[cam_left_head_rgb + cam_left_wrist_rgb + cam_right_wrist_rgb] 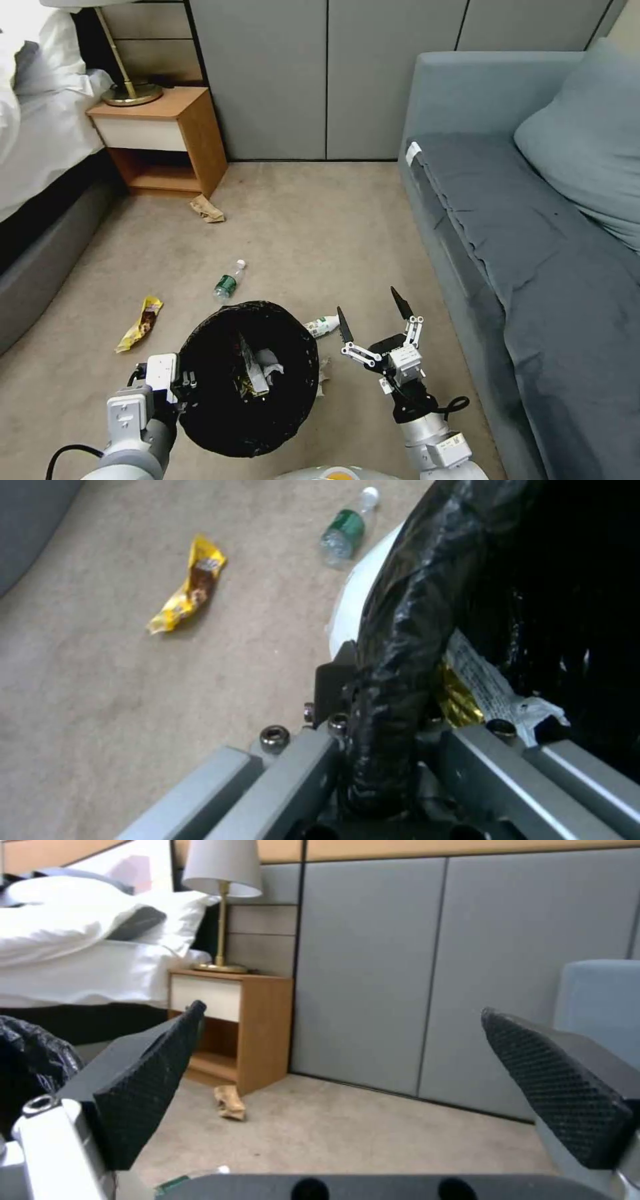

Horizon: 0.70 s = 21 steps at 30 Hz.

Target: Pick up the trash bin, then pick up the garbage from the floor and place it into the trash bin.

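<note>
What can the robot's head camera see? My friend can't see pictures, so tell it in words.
The left gripper holds the trash bin by its rim, with litter inside; the right gripper hangs open beside it. On the carpet lie a yellow wrapper, two small bottles and a brown paper bag.

We can read no text anywhere. The white wrapper (479, 676) inside the trash bin (407, 630) carries lines of fine print, too small for us to make out. The yellow snack wrapper (189, 584) on the floor bears a brown patch with pale marks, which we cannot read either.
</note>
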### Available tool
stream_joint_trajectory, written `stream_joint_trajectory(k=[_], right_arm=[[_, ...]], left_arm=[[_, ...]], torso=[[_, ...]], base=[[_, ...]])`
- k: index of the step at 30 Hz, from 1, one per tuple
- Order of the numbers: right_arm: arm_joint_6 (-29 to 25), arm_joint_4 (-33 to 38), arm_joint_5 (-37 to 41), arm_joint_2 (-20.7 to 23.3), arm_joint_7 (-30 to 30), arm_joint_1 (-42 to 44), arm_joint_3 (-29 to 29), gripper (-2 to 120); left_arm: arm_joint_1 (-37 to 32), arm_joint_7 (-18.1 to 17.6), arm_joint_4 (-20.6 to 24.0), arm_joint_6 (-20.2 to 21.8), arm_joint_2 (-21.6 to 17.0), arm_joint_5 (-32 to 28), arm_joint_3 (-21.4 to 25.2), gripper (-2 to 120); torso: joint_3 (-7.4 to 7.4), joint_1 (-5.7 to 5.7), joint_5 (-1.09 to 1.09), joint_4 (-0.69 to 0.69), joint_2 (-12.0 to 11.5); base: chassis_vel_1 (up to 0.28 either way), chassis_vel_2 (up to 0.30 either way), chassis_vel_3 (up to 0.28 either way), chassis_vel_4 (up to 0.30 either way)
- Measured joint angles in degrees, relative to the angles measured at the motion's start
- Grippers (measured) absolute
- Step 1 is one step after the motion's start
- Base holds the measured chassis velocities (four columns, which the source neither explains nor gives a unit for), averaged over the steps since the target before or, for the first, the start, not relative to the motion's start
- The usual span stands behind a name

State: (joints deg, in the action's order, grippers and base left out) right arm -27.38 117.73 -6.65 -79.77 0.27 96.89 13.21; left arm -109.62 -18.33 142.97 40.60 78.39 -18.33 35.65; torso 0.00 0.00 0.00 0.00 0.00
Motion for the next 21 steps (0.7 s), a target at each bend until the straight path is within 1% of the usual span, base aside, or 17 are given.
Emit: stream_joint_trajectory(k=[10, 21], right_arm=[[0.16, 0.08, -0.61, 0.12, 0.04, 0.31, -0.09, 100], [0.08, -0.01, -0.95, 0.17, 0.12, 0.71, -0.18, 100]], left_arm=[[0.06, -0.01, 0.0, -0.05, -0.04, -0.05, 0.02, 0], [-0.02, -0.01, 0.02, -0.34, 0.0, 0.01, 0.04, 0]], torso=[[0.0, 0.0, 0.0, 0.0, 0.0], [0.0, 0.0, 0.0, 0.01, 0.0]], base=[[0.091, 0.092, 0.098, 0.086], [0.12, 0.118, 0.125, 0.13]])
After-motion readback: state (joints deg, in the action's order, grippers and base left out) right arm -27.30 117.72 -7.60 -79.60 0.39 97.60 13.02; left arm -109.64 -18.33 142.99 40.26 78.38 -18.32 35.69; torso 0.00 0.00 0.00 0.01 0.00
